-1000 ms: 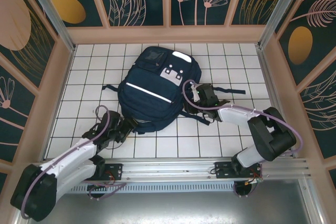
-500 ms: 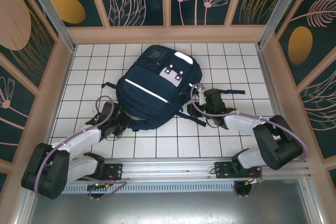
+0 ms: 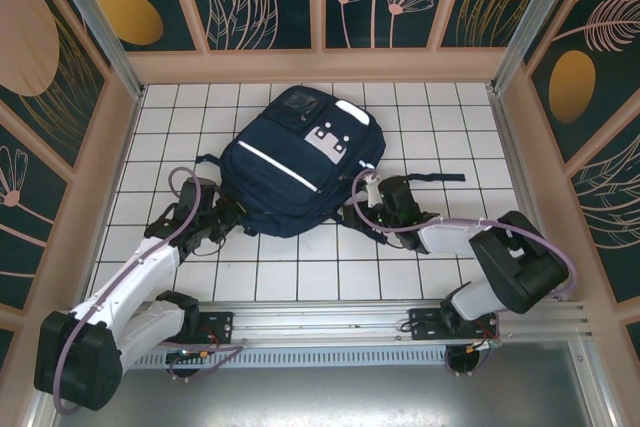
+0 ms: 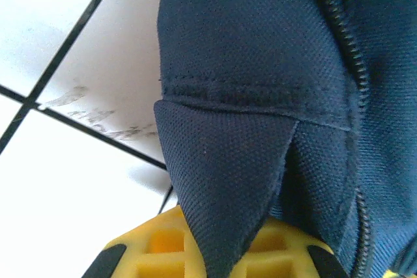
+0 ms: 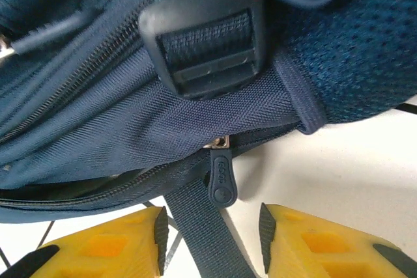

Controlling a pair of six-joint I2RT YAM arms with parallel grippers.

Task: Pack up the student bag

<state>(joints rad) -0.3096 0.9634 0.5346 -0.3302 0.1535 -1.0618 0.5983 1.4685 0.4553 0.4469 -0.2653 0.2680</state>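
Fabric is what your left gripper (image 3: 225, 224) has clamped: a folded corner of the large navy-blue fabric backpack (image 3: 300, 162). The backpack lies flat in the middle of the white tiled table (image 3: 440, 127), with its near-left corner at that gripper. Your right gripper (image 5: 212, 226) sits at the backpack's near-right edge with its jaws apart, holding nothing. The dark rubber zipper pull (image 5: 221, 177) hangs just ahead of the gap, right beside a flat webbing strap (image 5: 195, 222).

The risk, as I judge it, is that closing now catches the strap instead of the pull, or both, and then the zip will not run. Your left pinch takes only a thin fold, so a hard tug from the right could slide it free and drag the whole backpack.
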